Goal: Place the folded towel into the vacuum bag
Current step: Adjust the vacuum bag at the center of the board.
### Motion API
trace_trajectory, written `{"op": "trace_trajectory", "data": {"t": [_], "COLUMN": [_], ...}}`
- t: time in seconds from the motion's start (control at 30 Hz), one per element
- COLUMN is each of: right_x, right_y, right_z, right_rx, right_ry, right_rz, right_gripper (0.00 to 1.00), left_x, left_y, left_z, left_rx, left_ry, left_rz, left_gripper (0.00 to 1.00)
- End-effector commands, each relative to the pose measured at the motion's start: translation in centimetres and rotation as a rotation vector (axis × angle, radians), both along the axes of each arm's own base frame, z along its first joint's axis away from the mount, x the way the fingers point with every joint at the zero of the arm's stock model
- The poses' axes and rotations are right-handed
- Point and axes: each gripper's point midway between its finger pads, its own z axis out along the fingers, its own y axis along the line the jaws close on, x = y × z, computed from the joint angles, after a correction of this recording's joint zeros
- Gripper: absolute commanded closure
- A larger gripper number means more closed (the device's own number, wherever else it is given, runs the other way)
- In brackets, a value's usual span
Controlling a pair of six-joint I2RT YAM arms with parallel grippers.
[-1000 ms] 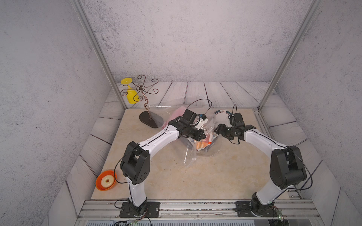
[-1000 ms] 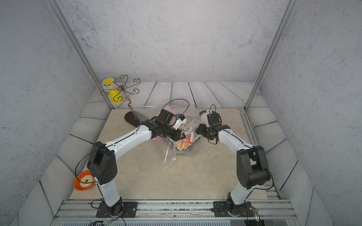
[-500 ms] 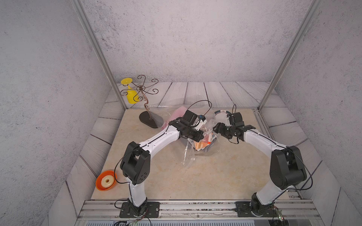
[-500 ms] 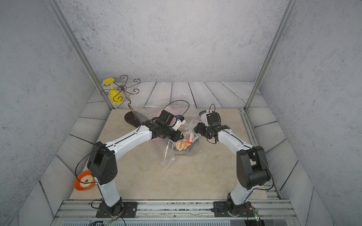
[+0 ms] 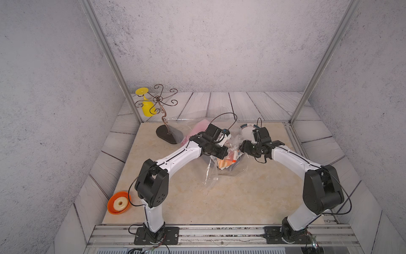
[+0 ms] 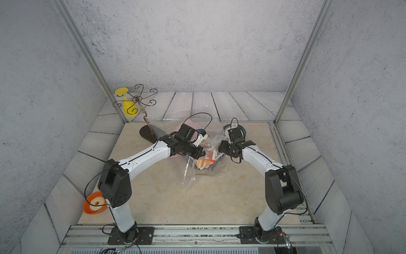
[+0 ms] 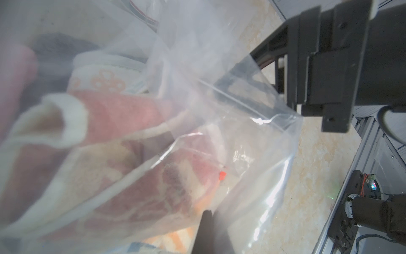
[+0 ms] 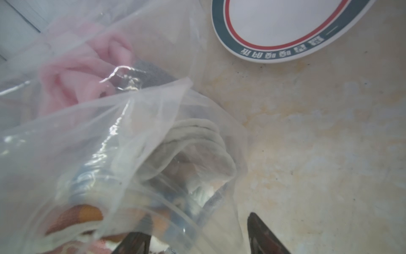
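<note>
The towel (image 5: 226, 162) sits bunched inside the vacuum bag (image 5: 210, 176), mid-table. Foggy plastic blurs it, so its long way is unclear. The left gripper (image 7: 208, 213) pinches the bag plastic tight. The right gripper (image 8: 195, 224) gapes wide around plastic.

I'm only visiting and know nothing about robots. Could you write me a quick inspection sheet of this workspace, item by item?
Surface: beige stone-look tabletop; no spills seen.
Job's things: clear vacuum bag bunched at the centre; patterned orange towel shows through its plastic, though I cannot tell if it is fully inside.
Clutter: pink cloth at the bag's far side; plate; wire stand with a yellow goblet; orange bowl holding a pale ring, on the tabletop's near-left corner.
Grippers: left gripper shut on bag film; right gripper open, with bag film between its jaws.
Cables: black loops arch above both wrists.
Surroundings: grey textured walls, metal posts, plank-look surround.
</note>
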Motion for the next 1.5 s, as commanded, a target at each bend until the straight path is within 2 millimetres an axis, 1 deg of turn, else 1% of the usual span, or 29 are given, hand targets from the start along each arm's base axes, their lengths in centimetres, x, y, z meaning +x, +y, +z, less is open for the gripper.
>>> {"op": "trace_trajectory", "data": {"t": [0.0, 0.1, 0.17, 0.23, 0.4, 0.5, 0.57, 0.6, 0.63, 0.67, 0.7, 0.73, 0.77, 0.8, 0.87, 0.97, 1.07, 1.1, 1.2, 1.23, 1.33, 1.4, 1.47], "right_x": [0.3, 0.4, 0.4, 0.6, 0.7, 0.8, 1.0, 1.1, 1.2, 1.4, 1.7, 1.9, 2.1, 2.2, 2.3, 2.0, 1.3, 1.2, 1.1, 1.1, 1.1, 1.2, 1.4], "right_y": [-2.5, -3.2, -3.5, -3.9, -4.4, -4.7, -5.3, -5.7, -6.1, -6.5, -6.8, -7.1, -7.5, -7.8, -8.5, -9.6, -10.4, -10.5, -10.3, -10.0, -9.8, -9.7, -9.7], "right_z": [0.4, 0.5, 0.3, 0.2, 0.0, -0.2, -0.6, -0.7, -0.8, -0.9, -1.0, -1.1, -1.2, -1.3, -1.7, -2.4, -3.2, -3.4, -3.9, -4.0, -4.0, -3.8, -3.6], "right_rx": [-0.142, -0.17, -0.171, -0.172, -0.177, -0.174, -0.177, -0.171, -0.159, -0.142, -0.129, -0.116, -0.111, -0.11, -0.118, -0.128, -0.109, -0.093, -0.04, -0.026, -0.009, -0.005, -0.003], "right_ry": [0.003, -0.003, -0.007, 0.001, -0.005, -0.015, -0.016, -0.017, -0.015, -0.016, -0.02, -0.021, -0.022, -0.019, -0.008, 0.025, 0.058, 0.064, 0.069, 0.067, 0.064, 0.055, 0.048], "right_rz": [-0.053, -0.072, -0.081, -0.089, -0.105, -0.107, -0.119, -0.13, -0.144, -0.156, -0.163, -0.172, -0.181, -0.186, -0.199, -0.22, -0.26, -0.269, -0.277, -0.271, -0.268, -0.262, -0.257], "right_gripper": [0.4, 0.51, 0.64, 0.72, 0.86, 0.94, 1.0, 1.0, 1.0, 1.0, 1.0, 1.0, 1.0, 1.0, 1.0, 1.0, 1.0, 1.0, 1.0, 1.0, 1.0, 1.0, 1.0], "left_x": [-0.8, -1.3, -1.8, -2.1, -2.5, -3.3, -3.8, -4.1, -4.4, -4.7, -4.9, -5.2, -5.3, -5.4, -5.3, -5.1, -5.1, -5.2, -5.3, -5.7, -7.5, -8.5, -9.3], "left_y": [0.3, 0.3, 0.0, -0.2, 0.0, -0.1, -0.1, -0.1, 0.0, 0.2, 0.3, 0.6, 0.9, 1.2, 1.9, 3.3, 5.3, 6.0, 9.2, 10.3, 12.5, 13.4, 13.7], "left_z": [-0.2, -0.2, 0.0, 0.2, 0.3, 0.3, 0.3, 0.3, 0.3, 0.3, 0.3, 0.4, 0.5, 0.5, 0.7, 1.0, 0.3, -0.2, -2.3, -3.1, -5.3, -6.7, -8.1], "left_rx": [0.012, 0.003, -0.016, -0.029, -0.037, -0.054, -0.06, -0.063, -0.065, -0.064, -0.064, -0.061, -0.06, -0.057, -0.054, -0.029, 0.047, 0.073, 0.184, 0.218, 0.256, 0.262, 0.263], "left_ry": [0.011, 0.02, 0.035, 0.039, 0.027, 0.034, 0.035, 0.037, 0.04, 0.041, 0.038, 0.034, 0.024, 0.013, -0.014, -0.064, -0.071, -0.065, -0.017, 0.017, 0.136, 0.203, 0.257], "left_rz": [-0.022, -0.038, -0.063, -0.079, -0.096, -0.132, -0.152, -0.158, -0.167, -0.178, -0.181, -0.182, -0.177, -0.17, -0.134, -0.072, -0.002, 0.023, 0.165, 0.194, 0.217, 0.224, 0.218], "left_gripper": [1.0, 1.0, 1.0, 1.0, 1.0, 1.0, 1.0, 0.89, 0.75, 0.63, 0.54, 0.45, 0.39, 0.35, 0.32, 0.32, 0.33, 0.33, 0.33, 0.33, 0.33, 0.33, 0.33]}}
